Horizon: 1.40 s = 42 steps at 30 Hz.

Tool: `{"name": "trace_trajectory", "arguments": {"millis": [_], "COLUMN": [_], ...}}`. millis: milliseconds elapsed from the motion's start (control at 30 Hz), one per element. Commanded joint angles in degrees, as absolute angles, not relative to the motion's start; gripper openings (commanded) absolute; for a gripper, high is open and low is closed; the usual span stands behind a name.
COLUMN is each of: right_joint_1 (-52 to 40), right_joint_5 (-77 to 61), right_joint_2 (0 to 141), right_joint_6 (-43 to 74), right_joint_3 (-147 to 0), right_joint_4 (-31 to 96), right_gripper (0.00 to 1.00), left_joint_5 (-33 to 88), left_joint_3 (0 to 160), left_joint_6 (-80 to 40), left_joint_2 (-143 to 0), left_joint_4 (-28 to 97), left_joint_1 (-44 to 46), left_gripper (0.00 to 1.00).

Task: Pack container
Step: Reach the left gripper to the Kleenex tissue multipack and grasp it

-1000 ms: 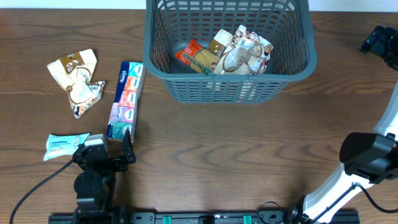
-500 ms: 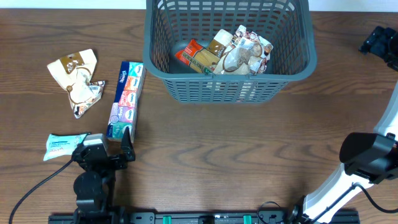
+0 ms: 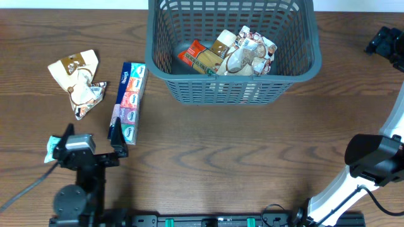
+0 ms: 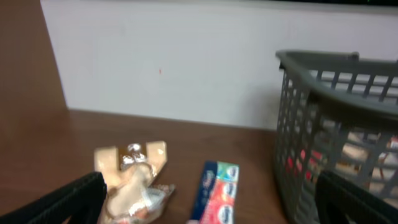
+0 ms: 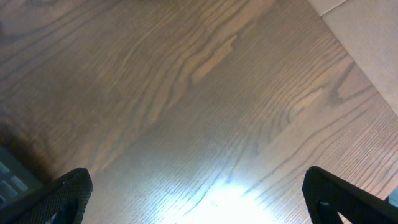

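Note:
The container, a dark grey-blue lattice basket [image 3: 297,69], stands at the back centre and holds several snack packets [image 3: 230,52]. It also shows in the left wrist view [image 4: 329,118] at the right. My left gripper [image 3: 90,140] is open and empty near the front left; in its wrist view [image 4: 211,214] it faces a long blue-and-pink packet [image 4: 217,193] and a beige packet [image 4: 130,180]. The long packet [image 3: 128,101] lies just beyond the gripper's right finger. My right gripper [image 3: 385,41] is at the far right, open and empty above bare wood [image 5: 199,199].
A beige crumpled packet [image 3: 79,82] lies at the left. A light blue packet [image 3: 52,149] lies at the front left, partly hidden under my left gripper. The right arm's base [image 3: 372,161] stands at the front right. A white wall [image 4: 168,62] is behind the table.
My left gripper has shifted to the left and its fingers now show spread apart, near the front end of the long packet. The right arm and all packets have not moved.

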<state>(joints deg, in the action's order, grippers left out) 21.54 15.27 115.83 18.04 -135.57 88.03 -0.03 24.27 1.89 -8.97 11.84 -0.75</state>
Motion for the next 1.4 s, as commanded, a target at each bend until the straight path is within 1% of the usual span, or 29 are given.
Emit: {"name": "trace_trajectory", "arguments": {"millis": [0,100,267,367,433,600,700,867,1067,1167,1367], "right_joint_1": [21.71,21.71,21.71,21.71,21.71,21.71,21.71,21.71,21.71,21.71,21.71], "right_joint_5": [16.08,16.08,16.08,16.08,16.08,16.08,16.08,16.08,16.08,16.08,16.08], "right_joint_2": [115.52,115.52,115.52,115.52,115.52,115.52,115.52,115.52,115.52,115.52,115.52], "right_joint_6": [19.05,19.05,19.05,19.05,19.05,19.05,19.05,19.05,19.05,19.05,19.05], "right_joint_3": [-135.31,-135.31,-135.31,-135.31,-135.31,-135.31,-135.31,-135.31,-135.31,-135.31,-135.31], "right_joint_4": [88.09,88.09,88.09,88.09,88.09,88.09,88.09,88.09,88.09,88.09,88.09], "right_gripper": [0.99,0.99,0.99,0.99,0.99,0.99,0.99,0.99,0.99,0.99,0.99], "left_joint_5": [-0.34,-0.86,2.04,3.60,4.64,5.02,5.65,6.98,6.98,6.87,6.90], "left_joint_3": [37.26,51.35,76.23,83.22,83.90,83.81,83.81,83.81,83.83,83.83,83.83], "left_joint_6": [8.58,8.51,8.32,8.29,7.84,7.05,4.34,4.23,3.66,1.15,0.75], "left_joint_2": [-20.36,-34.41,-56.03,-64.31,-67.77,-72.82,-74.50,-76.58,-79.55,-83.00,-90.17], "left_joint_4": [19.03,30.09,53.28,61.69,64.36,66.89,68.73,72.01,70.70,71.55,71.53], "left_joint_1": [-1.10,-1.10,-1.10,-1.10,-1.10,-1.10,-1.10,-1.10,-1.41,-2.17,-2.83], "left_gripper": [0.99,0.99,0.99,0.99,0.99,0.99,0.99,0.99,0.99,0.99,0.99]}}
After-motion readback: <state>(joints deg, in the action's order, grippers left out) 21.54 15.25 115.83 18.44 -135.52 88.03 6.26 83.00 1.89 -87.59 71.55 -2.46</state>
